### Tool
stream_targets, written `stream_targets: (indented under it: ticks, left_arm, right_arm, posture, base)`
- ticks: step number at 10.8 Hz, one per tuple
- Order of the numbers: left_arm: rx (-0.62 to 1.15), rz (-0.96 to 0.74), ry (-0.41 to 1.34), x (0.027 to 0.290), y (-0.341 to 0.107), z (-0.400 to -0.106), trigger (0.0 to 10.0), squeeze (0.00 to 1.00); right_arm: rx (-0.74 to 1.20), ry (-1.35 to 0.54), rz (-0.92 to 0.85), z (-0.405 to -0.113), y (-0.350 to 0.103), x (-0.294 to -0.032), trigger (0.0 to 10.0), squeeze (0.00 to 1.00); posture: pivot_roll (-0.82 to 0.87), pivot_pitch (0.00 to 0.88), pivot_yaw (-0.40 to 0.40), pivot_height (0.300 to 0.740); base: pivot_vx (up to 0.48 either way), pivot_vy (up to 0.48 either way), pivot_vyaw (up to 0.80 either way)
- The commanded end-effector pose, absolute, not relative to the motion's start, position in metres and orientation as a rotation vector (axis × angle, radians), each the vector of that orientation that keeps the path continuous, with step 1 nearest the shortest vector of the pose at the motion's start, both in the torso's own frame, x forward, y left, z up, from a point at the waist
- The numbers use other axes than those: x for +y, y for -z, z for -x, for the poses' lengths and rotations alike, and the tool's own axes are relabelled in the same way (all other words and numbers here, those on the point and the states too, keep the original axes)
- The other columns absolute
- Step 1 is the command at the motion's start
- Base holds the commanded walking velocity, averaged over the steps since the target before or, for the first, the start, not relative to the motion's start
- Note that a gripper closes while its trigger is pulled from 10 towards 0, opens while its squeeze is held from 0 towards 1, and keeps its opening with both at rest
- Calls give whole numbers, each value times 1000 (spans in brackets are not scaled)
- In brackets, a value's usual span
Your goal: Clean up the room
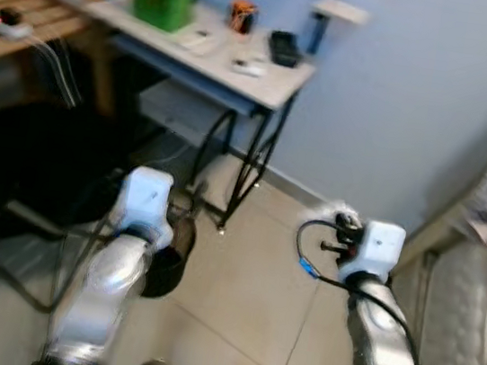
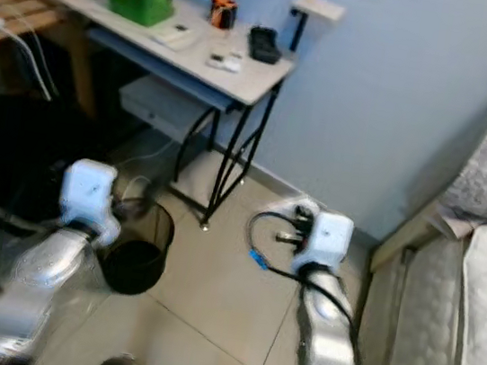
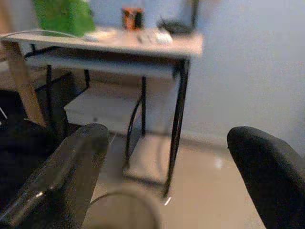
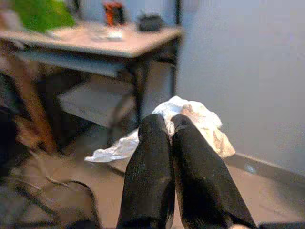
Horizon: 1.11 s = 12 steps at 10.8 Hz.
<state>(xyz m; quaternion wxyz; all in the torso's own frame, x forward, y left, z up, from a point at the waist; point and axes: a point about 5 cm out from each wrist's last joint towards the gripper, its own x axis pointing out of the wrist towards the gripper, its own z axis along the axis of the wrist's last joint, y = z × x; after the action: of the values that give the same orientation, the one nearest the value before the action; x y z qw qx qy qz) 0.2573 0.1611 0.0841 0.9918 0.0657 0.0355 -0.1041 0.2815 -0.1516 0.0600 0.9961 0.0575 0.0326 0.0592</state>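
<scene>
Crumpled white tissue is pinched between the closed fingers of the right gripper, centre frame in the right wrist view. Left gripper is held wide apart above a black bin, lower left.

I'm looking at a pale blue wall and beige tiled floor — a white desk on black metal legs stands against the wall, a slatted wooden bench beside it, a mattress at my right.
</scene>
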Motion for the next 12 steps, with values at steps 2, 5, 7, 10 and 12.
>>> stream_targets:
  ticks: [2, 5, 7, 10, 12]
  left_arm:
    - [38, -214, 434, 154, -80, -235, 10000, 0]
    - [-22, -137, 422, 144, -97, -249, 10000, 0]
    - [-33, -95, 412, 135, -99, -253, 10000, 0]
    - [-26, -46, 243, 148, -100, -264, 10000, 0]
    - [-20, 7, 76, 162, -102, -270, 10000, 0]
  right_arm:
    - [81, -95, -100, -269, -53, -163, 0, 0]
    - [90, -105, -110, -266, -49, -161, 0, 0]
    - [74, -131, -117, -274, -54, -154, 0, 0]
    - [67, -116, -121, -279, -56, -155, 0, 0]
    - [66, -110, -129, -280, -55, -153, 0, 0]
  posture:
    - [155, 0, -92, 726]
    - [139, 0, -84, 726]
    - [138, 0, -82, 726]
    - [144, 0, -85, 726]
    - [144, 0, -85, 726]
  base:
    - [0, 0, 597]
    - [0, 0, 598]
    - [0, 0, 597]
    - [0, 0, 600]
    - [0, 0, 597]
